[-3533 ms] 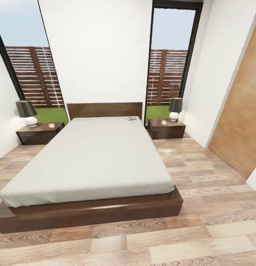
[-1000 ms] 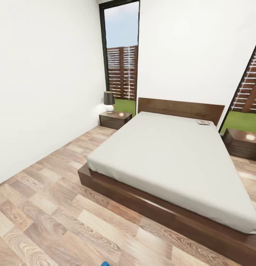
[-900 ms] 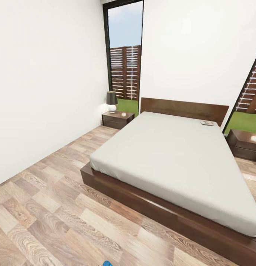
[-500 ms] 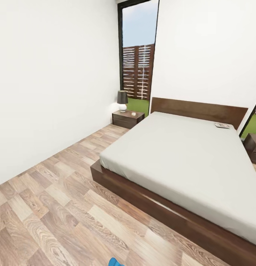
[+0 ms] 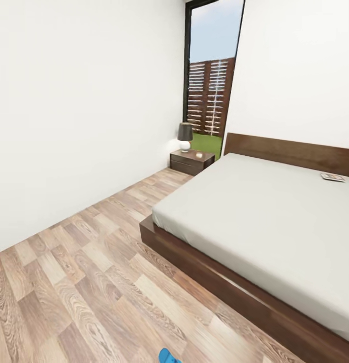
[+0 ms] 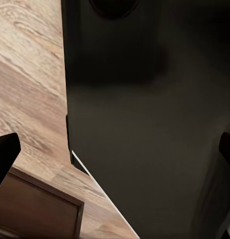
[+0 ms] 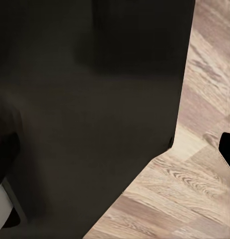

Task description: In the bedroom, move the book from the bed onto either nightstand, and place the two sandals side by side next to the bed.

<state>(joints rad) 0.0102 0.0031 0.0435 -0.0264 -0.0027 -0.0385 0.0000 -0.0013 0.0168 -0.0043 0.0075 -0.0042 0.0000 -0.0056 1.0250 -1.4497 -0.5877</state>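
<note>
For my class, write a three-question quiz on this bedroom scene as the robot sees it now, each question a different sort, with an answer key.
1. True or false: the book lies on the bed near the headboard.
2. Multiple choice: what stands on the nightstand by the window? A. a vase B. a lamp C. a clock
3. Fill in: at the head view's bottom edge, a bright ____ sandal peeks in on the wood floor.

Key
1. True; it rests on the mattress close to the headboard.
2. B; the lamp has a dark shade and a white base.
3. blue
</note>
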